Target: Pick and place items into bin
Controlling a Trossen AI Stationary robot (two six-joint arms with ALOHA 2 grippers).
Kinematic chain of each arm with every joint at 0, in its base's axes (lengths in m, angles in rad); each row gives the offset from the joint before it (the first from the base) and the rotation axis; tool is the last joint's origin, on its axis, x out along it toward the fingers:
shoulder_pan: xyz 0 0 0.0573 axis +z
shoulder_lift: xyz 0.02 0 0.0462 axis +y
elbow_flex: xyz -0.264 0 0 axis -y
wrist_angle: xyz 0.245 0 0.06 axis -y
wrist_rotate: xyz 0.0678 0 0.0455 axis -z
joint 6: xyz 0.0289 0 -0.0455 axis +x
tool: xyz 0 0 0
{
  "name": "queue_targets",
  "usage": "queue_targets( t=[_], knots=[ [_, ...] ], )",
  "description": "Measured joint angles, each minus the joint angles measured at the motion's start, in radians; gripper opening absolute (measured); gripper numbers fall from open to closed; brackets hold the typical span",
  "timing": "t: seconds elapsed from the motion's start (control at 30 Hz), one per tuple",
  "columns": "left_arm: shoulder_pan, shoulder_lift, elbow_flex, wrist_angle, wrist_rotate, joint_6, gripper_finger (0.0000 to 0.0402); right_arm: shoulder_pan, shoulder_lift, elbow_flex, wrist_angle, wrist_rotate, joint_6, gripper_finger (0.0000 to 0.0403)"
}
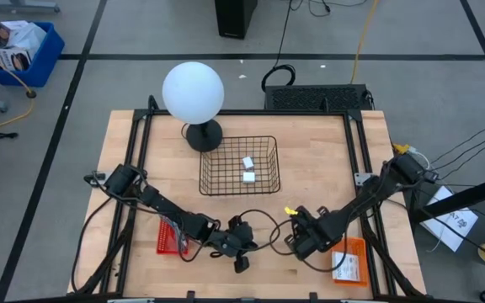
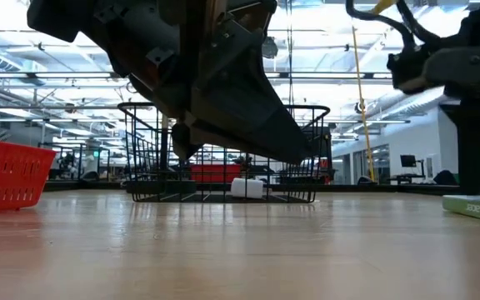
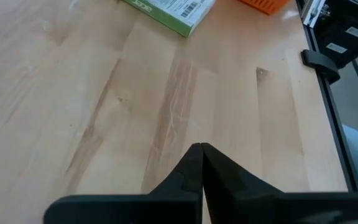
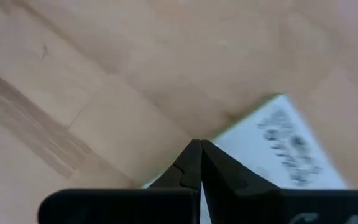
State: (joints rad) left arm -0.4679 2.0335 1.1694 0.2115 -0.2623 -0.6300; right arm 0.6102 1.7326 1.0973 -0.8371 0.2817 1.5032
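Observation:
A black wire bin (image 1: pixel 238 164) stands at the table's middle with two small white blocks (image 1: pixel 248 169) on its floor; one block (image 2: pixel 247 187) also shows in the low view. My left gripper (image 3: pixel 201 149) is shut on nothing, low over bare wood near the front edge (image 1: pixel 247 250). To its right, my right gripper (image 4: pixel 199 146) points steeply down, shut, over the edge of a flat white printed packet (image 4: pixel 272 146) that lies on the wood. The left wrist view shows a green-edged packet (image 3: pixel 166 9) farther off. My right gripper's shut fingertips stand from above at the packet's near edge (image 4: pixel 229 134). The fingers themselves hide that spot, so I cannot tell whether they touch it. The packet lies flat on the table.
A big white globe lamp (image 1: pixel 193 93) stands behind the bin at the far left. A red basket (image 1: pixel 171 236) sits under my left arm. An orange tray (image 1: pixel 354 261) lies at the front right. Cables trail across the wood between the two arms.

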Motion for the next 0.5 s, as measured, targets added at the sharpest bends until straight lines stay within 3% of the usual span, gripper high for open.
queue_targets(
  t=[0.27, 0.5],
  knots=[
    [0.0, 0.0, -0.001, 0.002, 0.0, -0.001, 0.0032, 0.0, 0.09, 0.001, 0.229, 0.009, -0.111, 0.0],
    [0.0, -0.002, -0.001, 0.001, 0.0, 0.0, 0.003, 0.014, 0.032, 0.003, 0.113, 0.079, -0.057, 0.0]
  ],
)
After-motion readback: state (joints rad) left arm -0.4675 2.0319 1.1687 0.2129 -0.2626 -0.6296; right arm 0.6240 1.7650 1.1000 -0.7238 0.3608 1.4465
